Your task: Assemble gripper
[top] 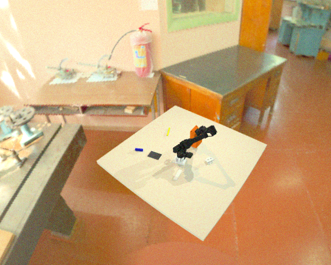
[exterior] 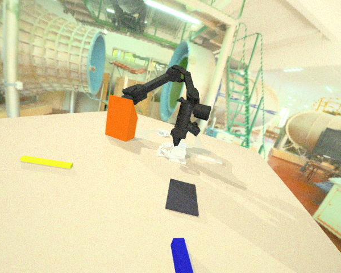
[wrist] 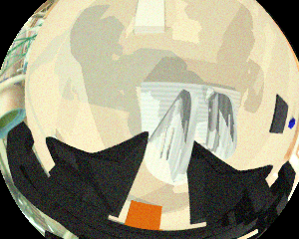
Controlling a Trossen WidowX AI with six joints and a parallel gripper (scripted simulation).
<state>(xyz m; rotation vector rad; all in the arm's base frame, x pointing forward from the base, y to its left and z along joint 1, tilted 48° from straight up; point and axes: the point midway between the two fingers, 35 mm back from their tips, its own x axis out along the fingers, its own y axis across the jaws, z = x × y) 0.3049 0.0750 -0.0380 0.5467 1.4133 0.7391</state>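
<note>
My gripper (exterior: pixel 176 144) (wrist: pixel 170 139) is shut on a white jaw (wrist: pixel 171 149), which hangs between the fingertips and reaches over the gripper base. The white gripper base (wrist: pixel 149 107) (exterior: pixel 162 154) lies on the table right below; it also shows in the top view (top: pixel 180 162). The other jaw (wrist: pixel 223 124) is on the right part of the base in the wrist view. The held jaw hides part of the base, so the pins and any contact or meshing of teeth cannot be told. The white housing plate (top: pixel 209 160) (exterior: pixel 163 132) lies apart from the base.
A white bar (top: pixel 177 174) (exterior: pixel 208 159) (wrist: pixel 150 17) lies near the base. An orange block (top: pixel 195 137) (exterior: pixel 119 117) (wrist: pixel 144 215) stands by the arm. A dark flat plate (top: pixel 154 155) (exterior: pixel 182 197), a blue bar (top: pixel 138 149) (exterior: pixel 181 255) and a yellow bar (top: pixel 168 131) (exterior: pixel 45 162) lie farther off.
</note>
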